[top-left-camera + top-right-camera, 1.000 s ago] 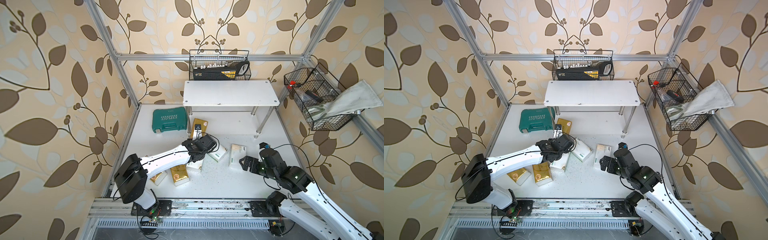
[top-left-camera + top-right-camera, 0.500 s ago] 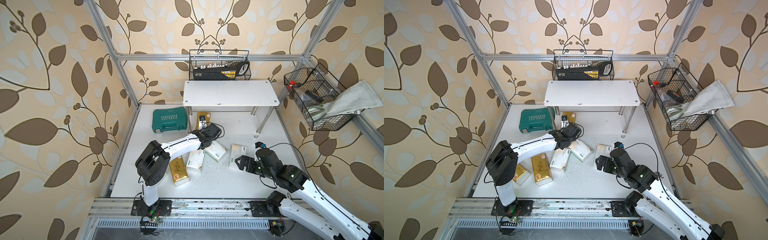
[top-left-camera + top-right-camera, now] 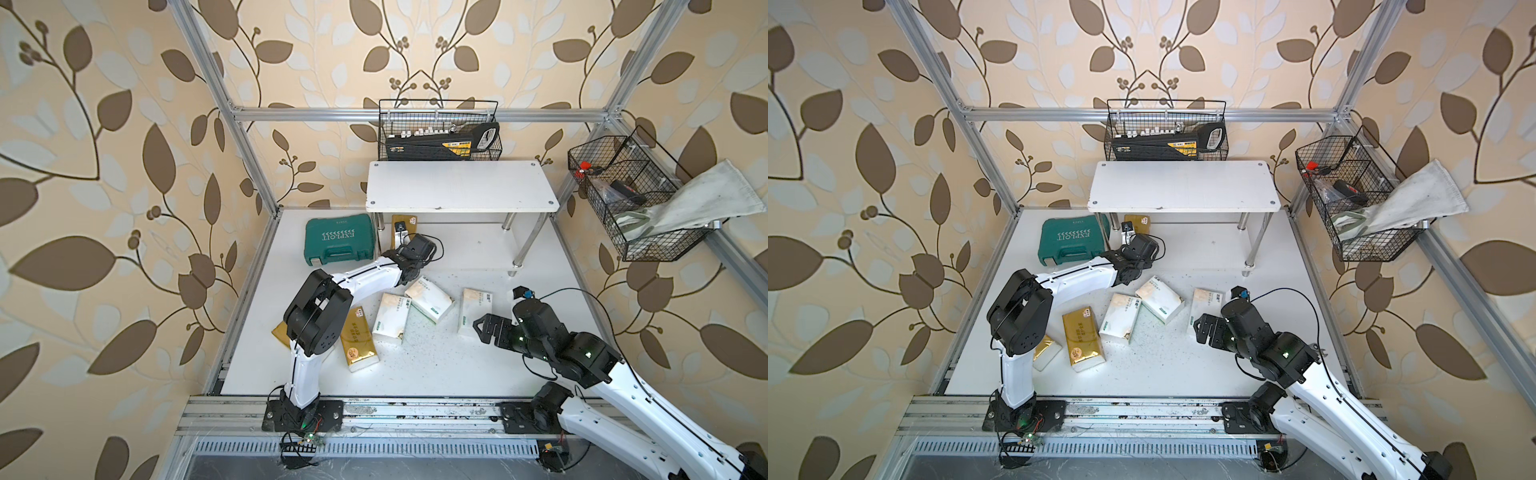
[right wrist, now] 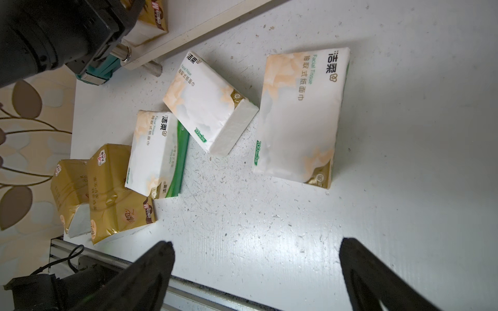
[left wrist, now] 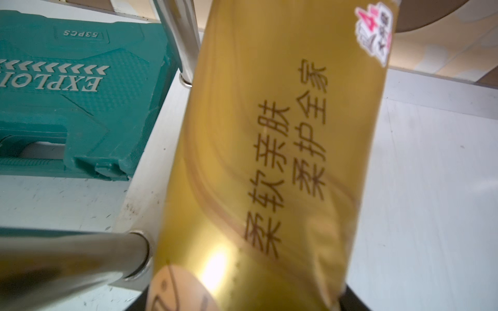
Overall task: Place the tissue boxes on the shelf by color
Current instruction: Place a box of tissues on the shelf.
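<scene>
Left gripper: clenched on a gold tissue pack.
Held pack: under the shelf top board, over its lower tier, at the end nearest the green tool case and just beside a chrome leg.
Right gripper: released, jaws wide apart, above bare desk in front of the shelf.
White tissue packs: three lying on the desk in front of the shelf.
Other gold packs: two, side by side, farther from the shelf than the white ones.
</scene>
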